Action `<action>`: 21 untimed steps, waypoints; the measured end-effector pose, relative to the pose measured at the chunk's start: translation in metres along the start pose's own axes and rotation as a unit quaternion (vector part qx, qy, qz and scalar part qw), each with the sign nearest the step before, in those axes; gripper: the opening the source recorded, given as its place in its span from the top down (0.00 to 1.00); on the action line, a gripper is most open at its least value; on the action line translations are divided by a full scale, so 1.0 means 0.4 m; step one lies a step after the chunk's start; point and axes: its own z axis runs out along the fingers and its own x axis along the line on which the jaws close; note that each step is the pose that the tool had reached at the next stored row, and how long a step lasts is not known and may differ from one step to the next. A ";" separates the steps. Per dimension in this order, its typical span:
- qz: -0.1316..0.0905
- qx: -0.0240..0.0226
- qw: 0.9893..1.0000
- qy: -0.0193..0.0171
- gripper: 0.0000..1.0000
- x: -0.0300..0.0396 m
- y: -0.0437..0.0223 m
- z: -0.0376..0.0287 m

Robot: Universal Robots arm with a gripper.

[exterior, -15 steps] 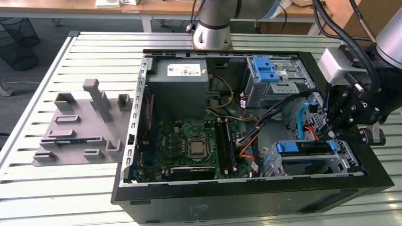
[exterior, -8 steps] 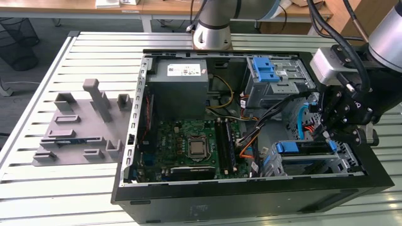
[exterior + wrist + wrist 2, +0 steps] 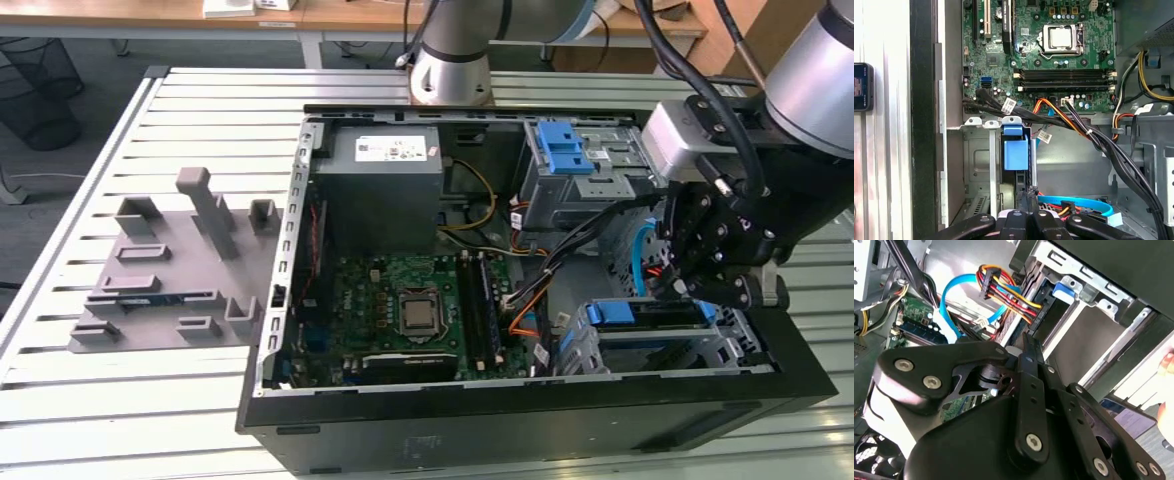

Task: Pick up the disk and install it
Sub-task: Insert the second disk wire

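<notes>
The disk (image 3: 651,314) sits edge-up in its blue carrier inside the metal bay (image 3: 694,352), at the case's front corner on the exterior view's right. In the first wrist view its blue carrier tab (image 3: 1015,150) stands above the dark slab in the bay slot. My gripper (image 3: 697,290) hangs just above the disk's end toward the exterior view's right. Its fingers are shut, tips pressed together, in both wrist views (image 3: 1028,342) (image 3: 1028,197). The tips are at the disk's edge; whether they touch it is hidden.
The open computer case (image 3: 534,425) holds a motherboard (image 3: 407,310), a grey power-supply box (image 3: 384,190), an upper bay with a blue latch (image 3: 567,150) and loose cables (image 3: 1094,135) beside the disk bay. A grey fixture (image 3: 174,270) lies on the slatted table (image 3: 80,360). A fingertip (image 3: 1168,362) shows outside the case.
</notes>
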 end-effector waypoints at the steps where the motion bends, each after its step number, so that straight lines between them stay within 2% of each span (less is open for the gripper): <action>1: 0.000 0.000 1.000 0.000 0.89 0.000 0.001 -0.003; 3: 0.000 0.001 1.000 0.000 0.89 0.000 0.003 -0.018; 11: 0.000 0.002 1.000 0.000 0.89 -0.002 0.008 -0.105; 14: 0.000 0.003 1.000 0.000 0.89 -0.004 0.011 -0.132; 17: 0.000 0.004 1.000 0.000 0.89 -0.016 0.012 -0.140; 21: 0.000 0.004 1.000 0.003 0.89 -0.055 0.015 -0.140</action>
